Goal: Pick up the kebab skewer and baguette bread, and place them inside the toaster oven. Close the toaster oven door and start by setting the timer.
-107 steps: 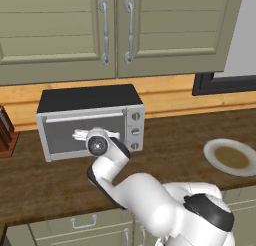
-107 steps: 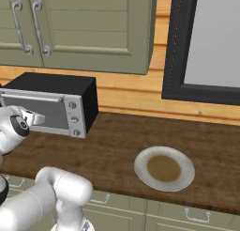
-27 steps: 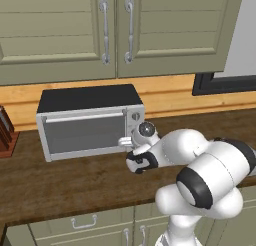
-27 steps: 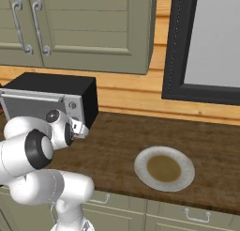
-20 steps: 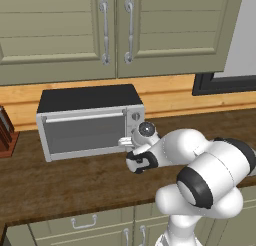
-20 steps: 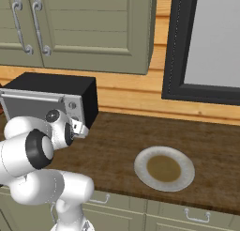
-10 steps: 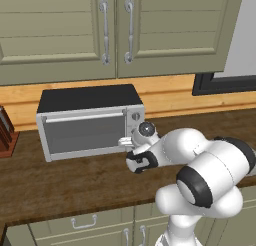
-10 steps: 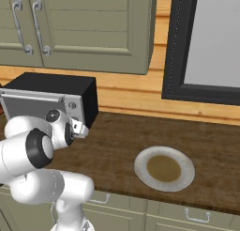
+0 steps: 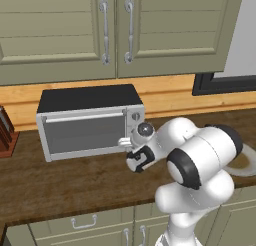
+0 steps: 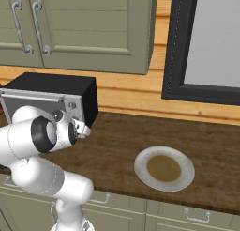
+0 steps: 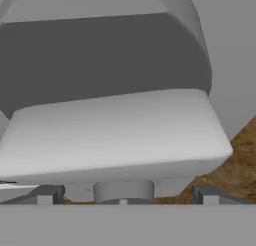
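The toaster oven (image 9: pixel 90 121) stood on the wooden counter (image 9: pixel 65 182) against the back wall, below 2 cabinet doors (image 9: pixel 115 30), and its door (image 9: pixel 82 134) was shut flat against the front. In the right base view the oven (image 10: pixel 51 101) showed its black top and side, with the knob panel facing the arm.

The gripper (image 9: pixel 131 151) sat right at the lower right corner of the oven's front, at the knob panel. From the hand view 1 pale, rounded knob (image 11: pixel 112 135) loomed very close between the 2 dark fingertips (image 11: pixel 47 195), which stood far apart at either edge of that view, so the jaws were wide and held nothing. Whether a finger touched the knob could not be told.

A round plate (image 10: pixel 164 169) with a brown centre lay on the counter well to the right of the oven. A dark-framed window (image 10: pixel 206 42) filled the wall above it. A knife block (image 9: pixel 6 135) stood at the far left edge of the counter. The skewer and the bread could not be made out through the grey glass.
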Controlling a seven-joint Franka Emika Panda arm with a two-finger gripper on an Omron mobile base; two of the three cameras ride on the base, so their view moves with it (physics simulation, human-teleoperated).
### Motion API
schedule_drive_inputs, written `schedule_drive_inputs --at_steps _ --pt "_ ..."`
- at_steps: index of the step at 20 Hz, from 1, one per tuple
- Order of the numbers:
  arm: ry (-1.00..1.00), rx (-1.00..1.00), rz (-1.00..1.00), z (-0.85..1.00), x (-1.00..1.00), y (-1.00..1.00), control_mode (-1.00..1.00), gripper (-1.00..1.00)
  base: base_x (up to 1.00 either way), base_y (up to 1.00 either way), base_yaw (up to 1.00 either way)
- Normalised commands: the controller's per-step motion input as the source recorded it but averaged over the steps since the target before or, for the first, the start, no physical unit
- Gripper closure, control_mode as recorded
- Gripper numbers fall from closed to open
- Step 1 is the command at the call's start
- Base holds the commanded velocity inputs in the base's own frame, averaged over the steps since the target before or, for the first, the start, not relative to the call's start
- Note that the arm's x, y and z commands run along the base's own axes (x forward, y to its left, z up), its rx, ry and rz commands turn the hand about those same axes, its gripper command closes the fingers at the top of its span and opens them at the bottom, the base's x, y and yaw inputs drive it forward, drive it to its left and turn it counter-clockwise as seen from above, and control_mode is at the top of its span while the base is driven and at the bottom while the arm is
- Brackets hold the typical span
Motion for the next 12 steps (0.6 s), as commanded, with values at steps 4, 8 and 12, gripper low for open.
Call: schedule_drive_inputs --at_steps 4,8,12 --pt "0.00 0.00 0.00 0.00 0.00 0.00 -1.00 -1.00 0.00 0.00 0.00" --pt "0.00 0.00 0.00 -0.01 0.00 0.00 -1.00 -1.00 0.00 0.00 0.00" --pt "0.00 0.00 0.00 -0.01 0.00 0.00 -1.00 -1.00 0.00 0.00 0.00"
